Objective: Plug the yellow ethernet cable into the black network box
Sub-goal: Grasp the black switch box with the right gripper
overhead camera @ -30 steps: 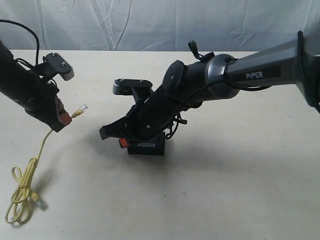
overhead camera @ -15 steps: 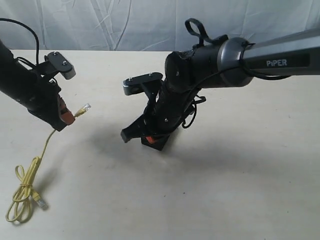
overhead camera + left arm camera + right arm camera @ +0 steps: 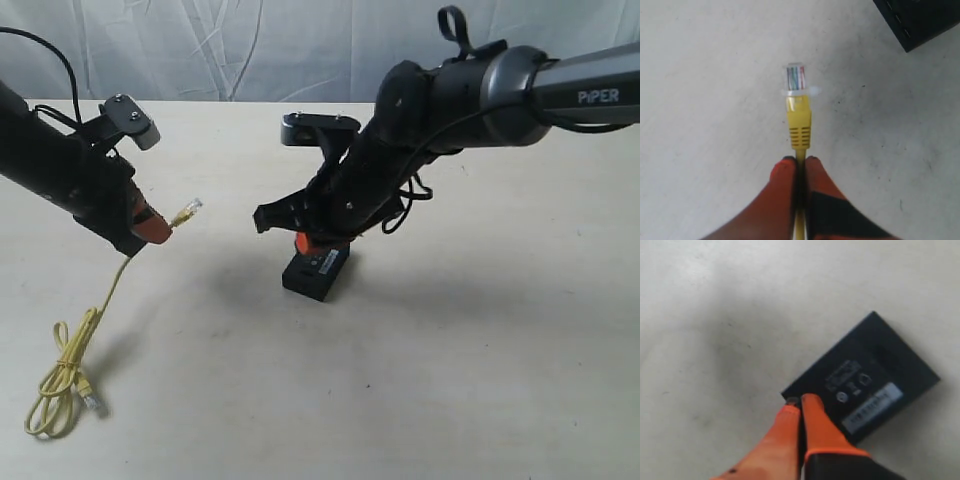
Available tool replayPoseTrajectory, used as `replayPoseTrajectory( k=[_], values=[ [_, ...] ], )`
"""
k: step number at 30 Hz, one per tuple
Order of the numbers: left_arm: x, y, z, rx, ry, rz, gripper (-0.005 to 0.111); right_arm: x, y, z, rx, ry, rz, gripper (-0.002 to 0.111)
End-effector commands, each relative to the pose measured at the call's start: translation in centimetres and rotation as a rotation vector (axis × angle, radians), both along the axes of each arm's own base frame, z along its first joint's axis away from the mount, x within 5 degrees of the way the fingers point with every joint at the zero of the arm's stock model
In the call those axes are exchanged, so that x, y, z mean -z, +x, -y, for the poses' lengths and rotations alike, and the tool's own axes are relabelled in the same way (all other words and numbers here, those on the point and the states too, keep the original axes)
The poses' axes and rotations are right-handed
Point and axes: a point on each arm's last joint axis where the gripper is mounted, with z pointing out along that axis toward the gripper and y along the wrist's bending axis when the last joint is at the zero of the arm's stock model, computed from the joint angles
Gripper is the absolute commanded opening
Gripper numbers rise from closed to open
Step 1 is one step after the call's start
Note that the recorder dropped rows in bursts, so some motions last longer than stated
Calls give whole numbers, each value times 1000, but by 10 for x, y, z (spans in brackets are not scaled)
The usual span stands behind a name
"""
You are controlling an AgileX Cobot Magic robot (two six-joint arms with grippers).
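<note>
Exterior view: right gripper, fingers together, is raised above the black network box on the table. Left gripper, clamped on the yellow ethernet cable behind its plug, is edging closer; ports probably lining up.

Yellow ethernet cable: clear plug end raised, tail hanging to looped bundle. Black network box: flat, label up.

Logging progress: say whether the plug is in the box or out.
Out. The plug juts free beyond the left gripper, shut on the cable; bare table separates it from the box.
</note>
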Motion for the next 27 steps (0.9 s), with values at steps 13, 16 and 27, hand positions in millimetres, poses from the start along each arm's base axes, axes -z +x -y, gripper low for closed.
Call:
replayPoseTrajectory(
  k=[13, 16, 27],
  values=[
    [26, 0, 3, -12, -13, -89, 0, 32, -8, -21, -22, -17, -22, -1],
    [26, 0, 3, -17, -18, -88, 0, 27, -7, -12, -48, -53, -23, -1],
    [23, 0, 11, 10, -82, -80, 0, 3, 11, 22, 37, -30, -49, -1]
  ],
)
